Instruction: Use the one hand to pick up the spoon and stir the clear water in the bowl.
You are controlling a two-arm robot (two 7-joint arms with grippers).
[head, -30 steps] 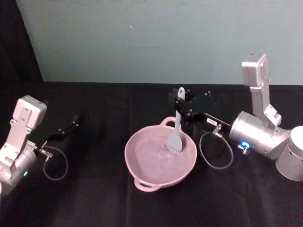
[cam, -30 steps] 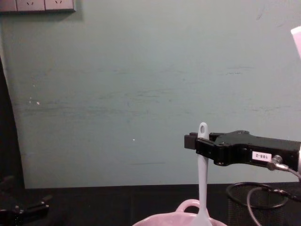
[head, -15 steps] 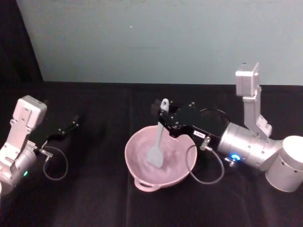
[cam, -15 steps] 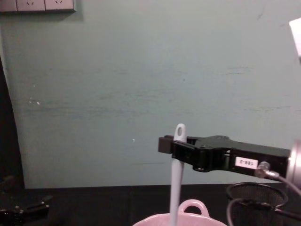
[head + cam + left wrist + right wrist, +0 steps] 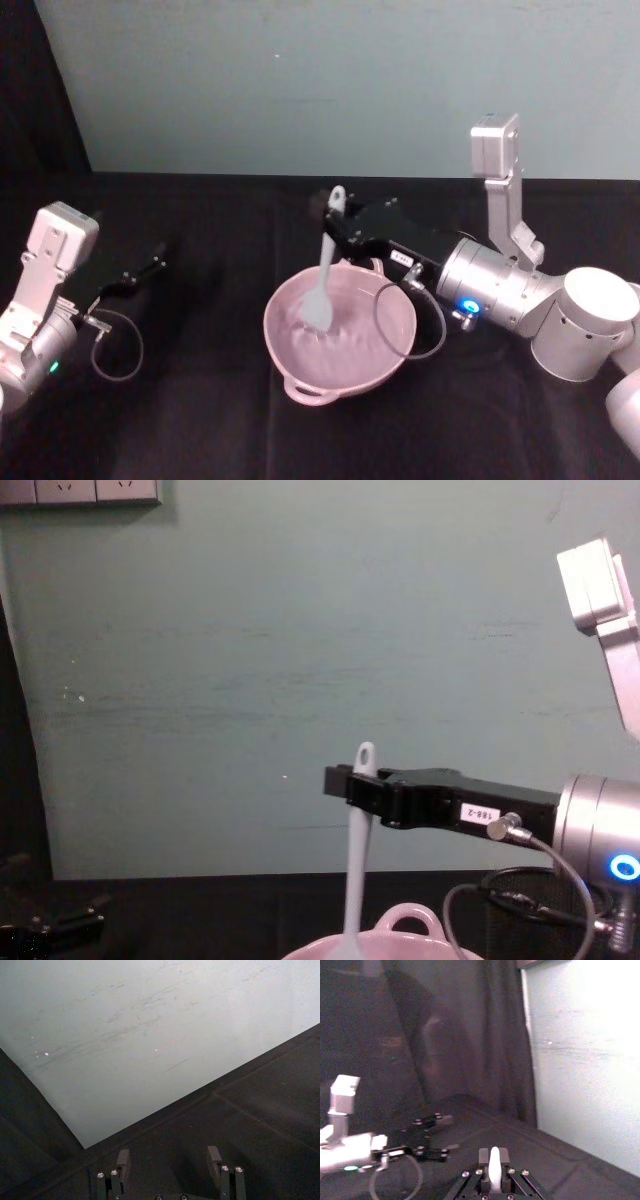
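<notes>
Right tool: the right tool (image 5: 336, 226) reaches in over the far rim, clamped tight on the upper handle of the spoon (image 5: 322, 278). The hole end pokes up above its fingers.
Spoon: nearly upright. Its paddle head is down inside the bowl (image 5: 270, 330), around the middle and a touch to the left.
Just changed: a second ago the paddle sat at the right side of the bowl. It has swept across to the left, and the arm has pushed further over the bowl with it.
What it means: I'd call that a stirring stroke well under way. The pickup is done and the stir is running.
Water: from the head view I can't quite tell whether the surface is rippling or how deep the paddle sits.
Bowl: on the black worktop (image 5: 200, 420), loop handle toward the back wall, and it looks to have held its spot.
Left tool: the left tool (image 5: 140, 275) is parked low at the left, well apart from the bowl, fingers spread and holding nothing.
</notes>
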